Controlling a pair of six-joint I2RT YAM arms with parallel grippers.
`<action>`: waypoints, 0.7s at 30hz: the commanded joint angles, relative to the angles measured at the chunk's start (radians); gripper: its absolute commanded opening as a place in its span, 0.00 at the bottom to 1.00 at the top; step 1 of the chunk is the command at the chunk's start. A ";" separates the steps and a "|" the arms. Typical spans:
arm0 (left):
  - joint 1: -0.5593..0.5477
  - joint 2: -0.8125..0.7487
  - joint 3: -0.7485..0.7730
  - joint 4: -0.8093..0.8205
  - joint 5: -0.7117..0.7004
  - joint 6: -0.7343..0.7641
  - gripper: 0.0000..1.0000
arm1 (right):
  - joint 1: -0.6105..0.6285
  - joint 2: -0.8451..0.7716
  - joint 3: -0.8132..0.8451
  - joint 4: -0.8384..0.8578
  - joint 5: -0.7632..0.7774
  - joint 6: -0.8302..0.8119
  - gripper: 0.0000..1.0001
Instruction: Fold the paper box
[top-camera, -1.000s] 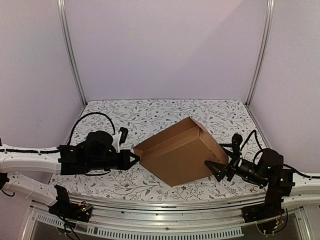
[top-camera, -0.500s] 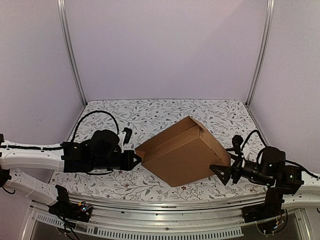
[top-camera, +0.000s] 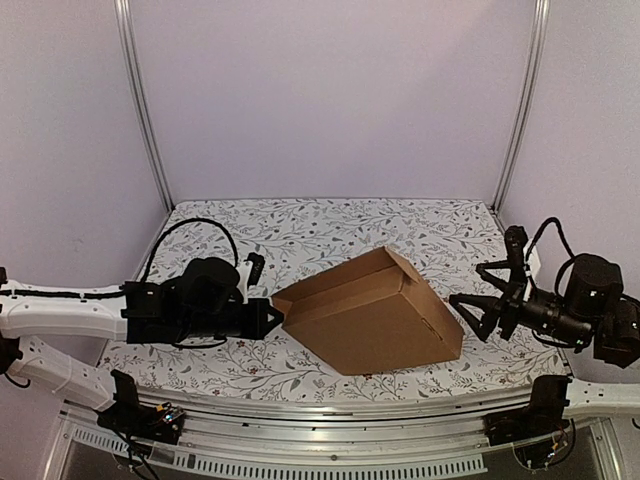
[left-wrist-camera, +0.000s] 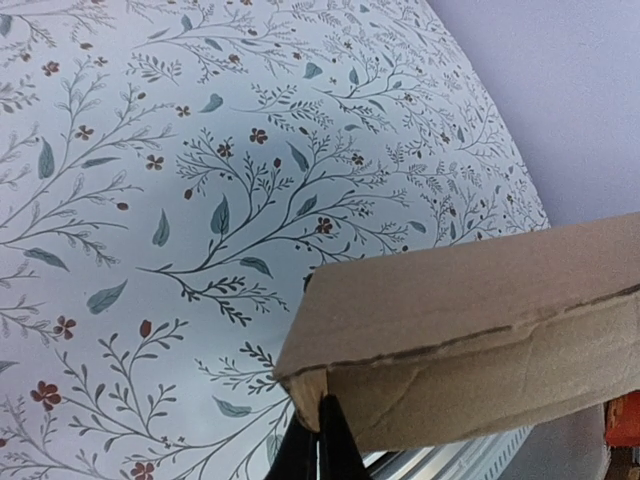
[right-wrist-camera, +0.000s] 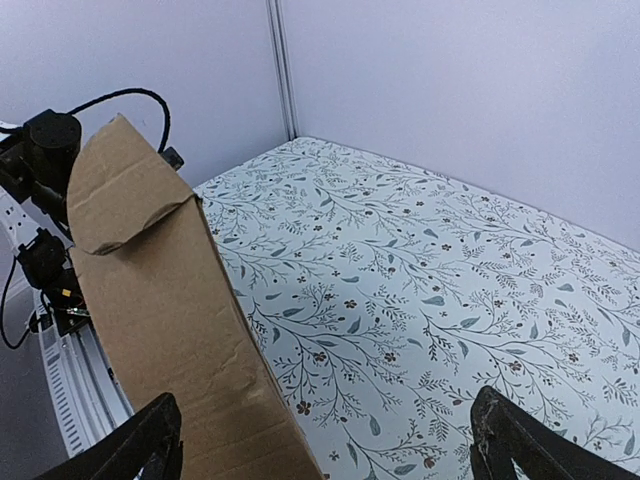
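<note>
The paper box (top-camera: 372, 318) is a brown cardboard mailer standing open at the table's middle, turned at an angle. My left gripper (top-camera: 273, 318) is shut, its tips touching the box's left corner. In the left wrist view the closed fingers (left-wrist-camera: 320, 445) meet just under that corner of the box (left-wrist-camera: 470, 320). My right gripper (top-camera: 468, 315) is open and empty, raised just off the box's right corner. In the right wrist view it (right-wrist-camera: 325, 450) is spread wide, with the box's edge (right-wrist-camera: 170, 330) by the left finger.
The floral tablecloth (top-camera: 300, 225) covers the table. Pale walls and metal posts (top-camera: 140, 110) close in the back and sides. A metal rail (top-camera: 330, 420) runs along the near edge.
My right gripper has drawn back to the right and risen, away from the box's right corner. The box's right side has settled lower onto the table. The left gripper has shifted slightly.
</note>
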 joint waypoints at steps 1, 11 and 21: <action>-0.019 0.004 0.025 -0.054 -0.020 0.016 0.00 | -0.002 0.027 0.084 -0.131 -0.028 0.004 0.93; -0.028 0.001 0.037 -0.067 -0.031 0.014 0.00 | -0.002 0.102 0.047 -0.141 -0.051 0.093 0.28; -0.031 0.004 0.056 -0.085 -0.042 0.017 0.00 | -0.002 0.102 -0.088 -0.030 -0.086 0.211 0.04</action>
